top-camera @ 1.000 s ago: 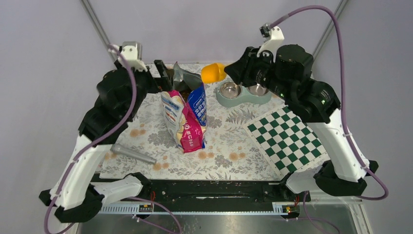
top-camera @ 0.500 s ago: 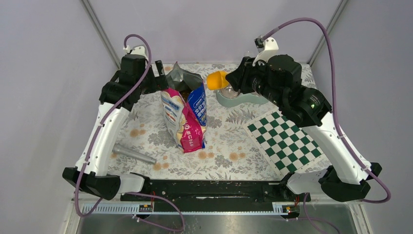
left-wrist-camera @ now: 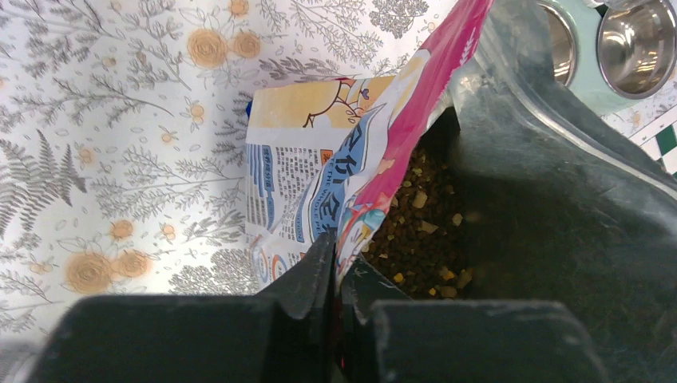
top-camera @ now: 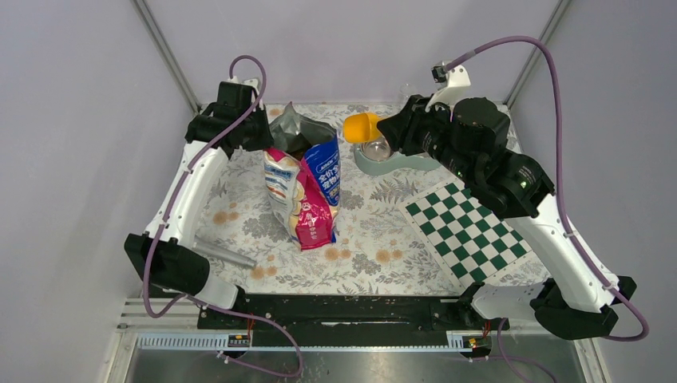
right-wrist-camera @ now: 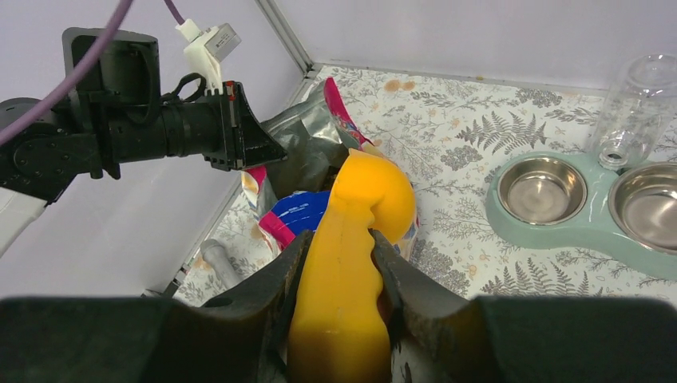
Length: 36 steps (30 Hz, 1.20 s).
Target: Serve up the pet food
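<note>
The pet food [left-wrist-camera: 421, 231], brown and tan kibble, lies inside the open printed bag [top-camera: 307, 187], which stands upright mid-table. My left gripper [left-wrist-camera: 342, 257] is shut on the bag's pink-edged rim [left-wrist-camera: 383, 171] at the bag's back left corner; it is also seen from above [top-camera: 270, 140]. My right gripper [right-wrist-camera: 339, 239] is shut on the handle of an orange scoop [right-wrist-camera: 355, 239]. The scoop [top-camera: 361, 126] hangs in the air between the bag's mouth and the teal double bowl [top-camera: 409, 163]. Both steel bowls [right-wrist-camera: 545, 188] look bare inside.
A floral cloth [top-camera: 375, 239] covers the table. A green checkered mat [top-camera: 467, 227] lies at the right, and a grey cylinder [top-camera: 223, 254] at the front left. A clear bottle [right-wrist-camera: 639, 112] stands upside down in the bowl stand. Grey walls close in at the back and sides.
My left arm came down and its gripper went from wide open to shut on the bag's rim. The right arm with the scoop shifted only slightly.
</note>
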Tool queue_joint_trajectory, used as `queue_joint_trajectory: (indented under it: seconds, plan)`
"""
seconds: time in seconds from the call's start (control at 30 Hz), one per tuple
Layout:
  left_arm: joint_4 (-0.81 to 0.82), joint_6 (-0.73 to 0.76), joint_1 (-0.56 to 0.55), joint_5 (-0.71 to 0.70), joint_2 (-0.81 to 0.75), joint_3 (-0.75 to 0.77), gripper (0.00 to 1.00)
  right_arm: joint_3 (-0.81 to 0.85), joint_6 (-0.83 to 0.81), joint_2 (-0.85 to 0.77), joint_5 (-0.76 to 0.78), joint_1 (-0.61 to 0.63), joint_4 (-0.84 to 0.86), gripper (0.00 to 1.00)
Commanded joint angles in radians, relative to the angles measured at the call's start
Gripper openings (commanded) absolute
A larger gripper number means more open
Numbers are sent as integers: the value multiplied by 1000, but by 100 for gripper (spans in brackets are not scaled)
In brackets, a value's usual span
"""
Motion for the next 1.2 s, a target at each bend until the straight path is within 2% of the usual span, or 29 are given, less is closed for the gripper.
queue_joint_trajectory:
  seconds: [0.0,0.2,0.37,0.5,0.7,0.9,0.93,1.0,1.07,1.1,1.17]
  plan:
    - [-47,52,22,19,9,65,0,-9,-17,-24,39,0,70,0]
    - [-11,15,139,-85,3,192,0,3,-43,-15,64,-1,66,0]
    - [53,1,272,-88,-19,273,0,26,-58,5,69,-7,50,0]
    - [78,63,295,-46,3,321,0,39,-62,25,61,-12,51,0]
    - [79,41,292,154,65,330,0,53,-68,54,42,-18,51,0]
    - [76,12,293,126,77,290,2,46,-46,70,19,-20,50,0]
    - [75,9,293,120,76,289,7,43,-39,71,15,-20,51,0]
    - [67,6,293,95,78,288,37,38,-31,72,8,-19,51,0]
    - [66,7,294,58,75,283,57,31,-23,70,-3,-21,55,0]
    - [66,9,294,43,73,279,64,24,-19,69,-5,-21,58,0]
    - [66,16,294,18,75,274,69,17,-14,64,-8,-20,63,0]
